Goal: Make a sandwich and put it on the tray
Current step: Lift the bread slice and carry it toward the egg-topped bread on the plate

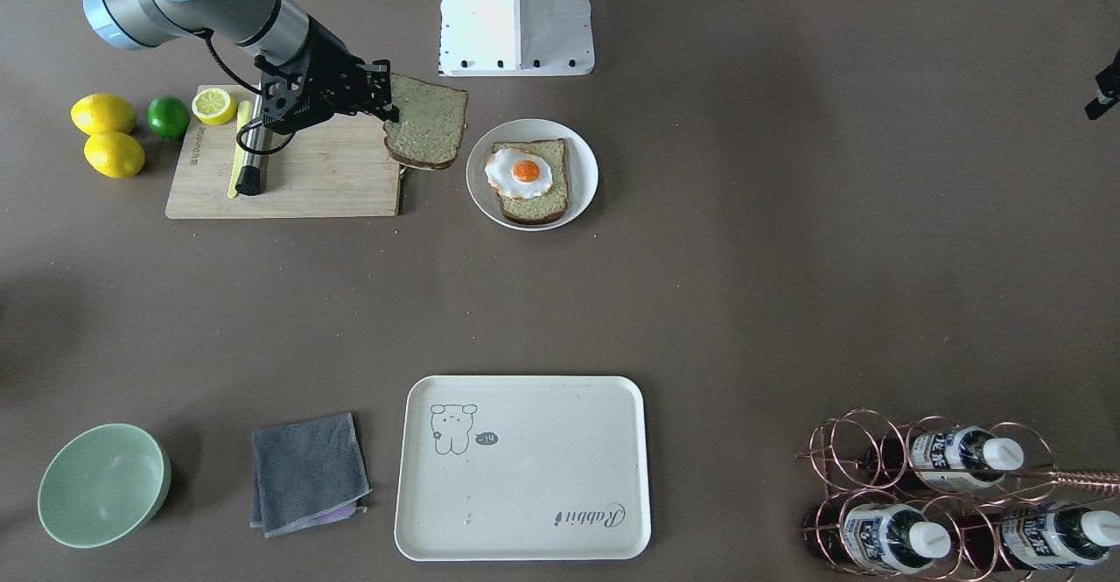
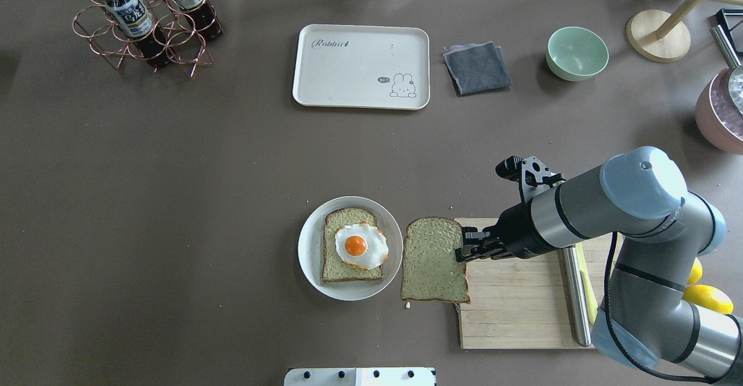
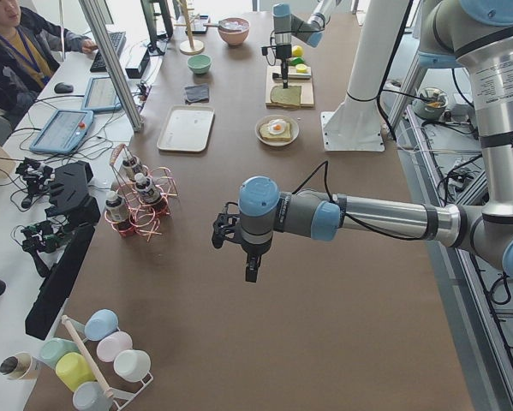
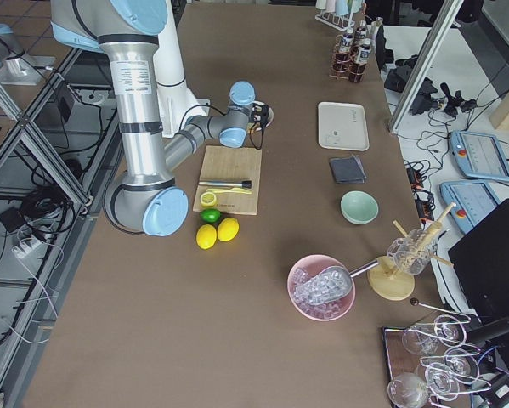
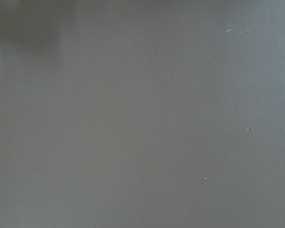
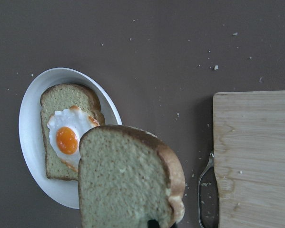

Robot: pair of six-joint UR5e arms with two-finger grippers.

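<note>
1. Topping step: the slice (image 2: 432,264) is pinched by the right jaws, raised between board (image 2: 522,310) and plate (image 2: 302,252).
2. It should next be carried over the egg (image 2: 360,246) and lowered squarely.
3. The left jaws' state cannot be told.

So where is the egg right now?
In the overhead view the egg sits on the bottom slice on the plate, low in the middle, just left of the held slice.
</note>
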